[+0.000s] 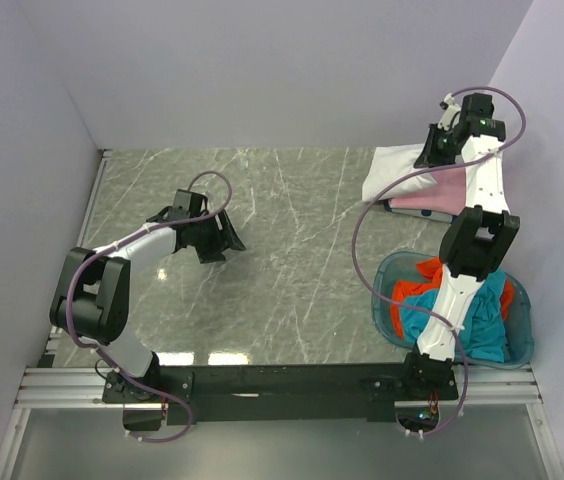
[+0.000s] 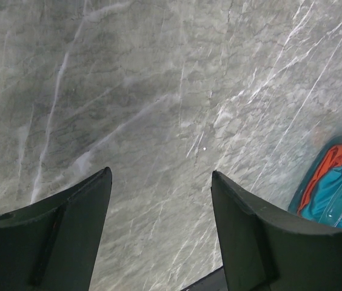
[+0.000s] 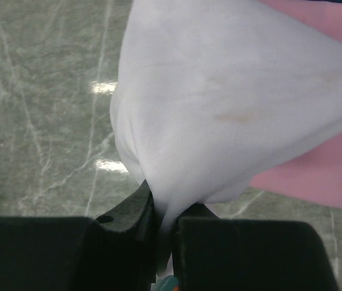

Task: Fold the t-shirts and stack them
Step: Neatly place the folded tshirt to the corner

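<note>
White t-shirt (image 3: 219,109), soft cloth bunched to cone, pinched in R gripper (image 3: 164,215); L gripper (image 2: 160,179) spread wide.

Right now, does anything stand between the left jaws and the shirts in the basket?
The table between them is bare. But the right arm stretches over the basket, covering part of the teal t-shirt and orange-red t-shirt.

High overhead, two close wrist views, table (image 1: 302,220) shared.
</note>
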Motion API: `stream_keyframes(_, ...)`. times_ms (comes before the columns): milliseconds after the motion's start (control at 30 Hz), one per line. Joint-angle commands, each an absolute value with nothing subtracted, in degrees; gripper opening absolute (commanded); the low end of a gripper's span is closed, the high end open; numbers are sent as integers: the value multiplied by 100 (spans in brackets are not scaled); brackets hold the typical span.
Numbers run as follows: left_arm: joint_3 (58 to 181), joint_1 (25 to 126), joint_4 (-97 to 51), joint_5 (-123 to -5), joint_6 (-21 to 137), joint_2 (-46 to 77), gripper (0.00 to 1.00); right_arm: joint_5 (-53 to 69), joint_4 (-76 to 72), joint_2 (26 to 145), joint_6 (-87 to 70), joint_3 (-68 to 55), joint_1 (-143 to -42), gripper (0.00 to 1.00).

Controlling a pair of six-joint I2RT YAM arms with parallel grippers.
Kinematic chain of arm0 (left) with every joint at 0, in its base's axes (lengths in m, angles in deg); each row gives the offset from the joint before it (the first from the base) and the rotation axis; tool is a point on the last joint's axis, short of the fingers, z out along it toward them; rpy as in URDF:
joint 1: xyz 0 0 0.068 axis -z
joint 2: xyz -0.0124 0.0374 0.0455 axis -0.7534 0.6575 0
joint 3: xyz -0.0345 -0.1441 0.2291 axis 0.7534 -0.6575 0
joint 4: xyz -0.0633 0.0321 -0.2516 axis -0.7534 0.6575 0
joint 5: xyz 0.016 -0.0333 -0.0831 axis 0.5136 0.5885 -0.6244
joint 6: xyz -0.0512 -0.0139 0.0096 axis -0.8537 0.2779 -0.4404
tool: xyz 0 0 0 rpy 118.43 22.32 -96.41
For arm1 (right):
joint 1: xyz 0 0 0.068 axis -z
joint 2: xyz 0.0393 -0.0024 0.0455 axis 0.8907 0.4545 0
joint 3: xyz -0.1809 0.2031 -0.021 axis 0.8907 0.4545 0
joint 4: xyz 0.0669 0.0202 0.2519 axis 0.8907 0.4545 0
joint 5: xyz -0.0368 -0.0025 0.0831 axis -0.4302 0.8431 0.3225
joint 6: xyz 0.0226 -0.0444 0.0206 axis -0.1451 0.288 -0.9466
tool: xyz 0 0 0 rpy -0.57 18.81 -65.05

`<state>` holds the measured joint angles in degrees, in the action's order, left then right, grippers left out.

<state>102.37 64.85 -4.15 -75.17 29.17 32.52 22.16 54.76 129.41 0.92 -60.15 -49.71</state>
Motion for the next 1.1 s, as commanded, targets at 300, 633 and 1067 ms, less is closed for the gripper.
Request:
stream_keyframes(300, 10219, 6594, -511, -7396, 2883, 3052, 71, 3358, 5244, 12208, 128, -6133, -4434, 0)
stream_keyframes(633, 10307, 6664, -432, -7353, 2919, 3095, 71, 3675, 5226, 12217, 216, -5983, -4152, 0)
stream_keyframes(1067, 10439, 6761, -396, -7370, 2901, 3236, 71, 4404, 5016, 12366, -3, -6290, -4143, 0)
